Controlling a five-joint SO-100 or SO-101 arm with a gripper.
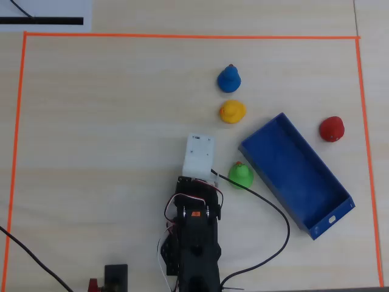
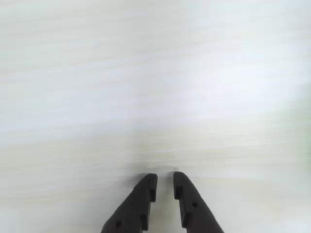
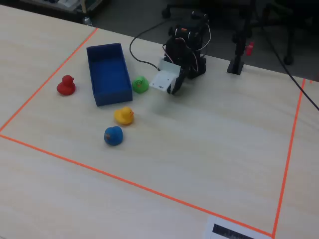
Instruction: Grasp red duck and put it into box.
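Observation:
The red duck (image 1: 332,129) stands on the pale wooden table, just past the box's long side, at the right in the overhead view and at the far left in the fixed view (image 3: 66,85). The box (image 1: 295,173) is a long shallow blue tray lying diagonally and empty; it also shows in the fixed view (image 3: 107,74). My gripper (image 2: 165,177) hangs over bare table, its black jaws almost together with nothing between them. In the overhead view it is hidden under the white wrist housing (image 1: 199,155), well apart from the red duck.
A green duck (image 1: 241,174) sits between the arm and the box. A yellow duck (image 1: 232,111) and a blue duck (image 1: 229,79) stand beyond it. Orange tape (image 1: 182,36) frames the work area. A black cable (image 1: 273,213) loops by the arm's base.

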